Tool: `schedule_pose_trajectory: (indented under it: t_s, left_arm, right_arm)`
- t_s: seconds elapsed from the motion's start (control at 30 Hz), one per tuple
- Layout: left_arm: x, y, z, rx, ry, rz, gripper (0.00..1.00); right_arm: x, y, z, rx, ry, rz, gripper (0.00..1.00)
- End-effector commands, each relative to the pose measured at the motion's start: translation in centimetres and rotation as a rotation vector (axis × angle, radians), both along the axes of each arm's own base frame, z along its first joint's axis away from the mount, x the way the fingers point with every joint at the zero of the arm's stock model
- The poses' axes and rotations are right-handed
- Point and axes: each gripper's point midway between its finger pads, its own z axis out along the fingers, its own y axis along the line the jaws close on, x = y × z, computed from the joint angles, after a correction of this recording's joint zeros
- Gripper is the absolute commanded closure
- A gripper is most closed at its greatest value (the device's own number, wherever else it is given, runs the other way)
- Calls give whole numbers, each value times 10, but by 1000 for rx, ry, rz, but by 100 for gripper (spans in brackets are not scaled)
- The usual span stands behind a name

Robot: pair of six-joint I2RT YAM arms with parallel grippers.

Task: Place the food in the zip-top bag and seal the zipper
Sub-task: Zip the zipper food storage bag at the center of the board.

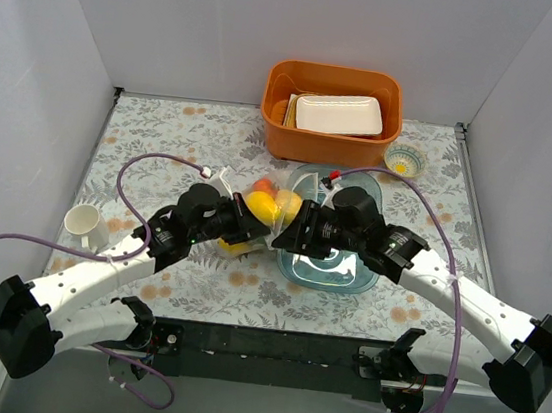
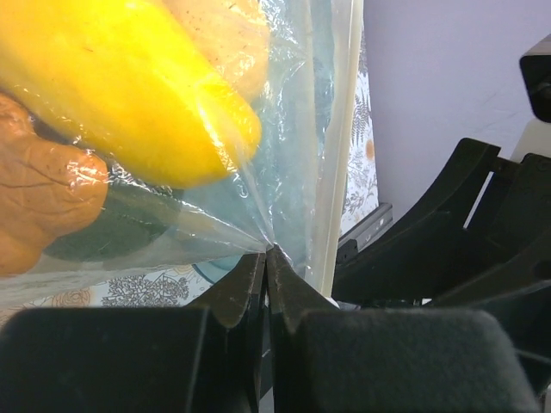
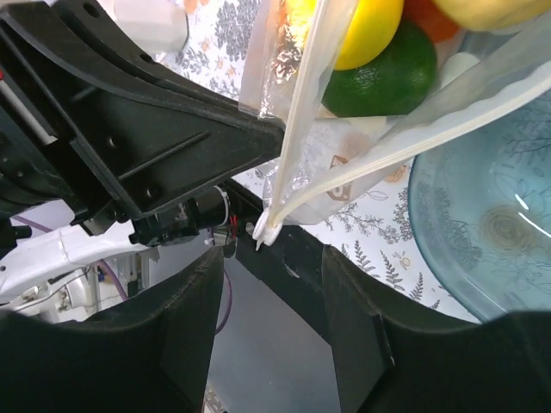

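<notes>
The zip-top bag (image 1: 273, 216) hangs between my two grippers in the middle of the table, above the left end of the blue dish. The food (image 1: 263, 204) inside it shows as yellow and orange pieces. My left gripper (image 2: 267, 251) is shut on a pinch of the bag's clear film, just below a yellow fruit (image 2: 129, 86) and an orange piece (image 2: 34, 189). My right gripper (image 3: 274, 254) stands open, with the end of the zipper (image 3: 301, 112) just beyond its fingertips. The zipper's two strips spread apart, and yellow, green (image 3: 387, 77) and orange food shows behind them.
A clear blue dish (image 1: 333, 272) lies under the right gripper. An orange bin (image 1: 279, 116) holding a white tray (image 1: 339, 114) stands at the back. A small bowl (image 1: 404, 160) sits to its right and a white mug (image 1: 82, 223) at the left.
</notes>
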Motion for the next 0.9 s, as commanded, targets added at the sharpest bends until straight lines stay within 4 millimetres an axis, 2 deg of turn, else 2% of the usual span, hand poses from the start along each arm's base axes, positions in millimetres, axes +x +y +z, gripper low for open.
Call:
schedule_pose_trajectory:
  t_s: [0.0,0.17,0.37,0.77,0.8,0.83,0.87]
  left_arm:
    - [4,-2,14,8,-56,-4,100]
    - [3,-2,12,13,-57,-9,100]
    - [2,-3,12,7,-52,-9,100]
    - [1,-4,10,5,-47,-9,100]
    - [1,-4,10,6,-46,-11,100]
    - [0,-3,9,6,-46,-9,100]
    - [0,-3,10,2,-46,-8,100]
  right_arm:
    - [-3,20,19,58,8,25,44]
    - [-1,22,13,49,12,21,45]
    - [2,23,12,43,4,13,56]
    - [3,29,5,41,15,33,57]
    - [3,30,6,47,12,38,61]
    - [3,31,4,43,14,40,73]
    - [3,30,5,43,12,39,75]
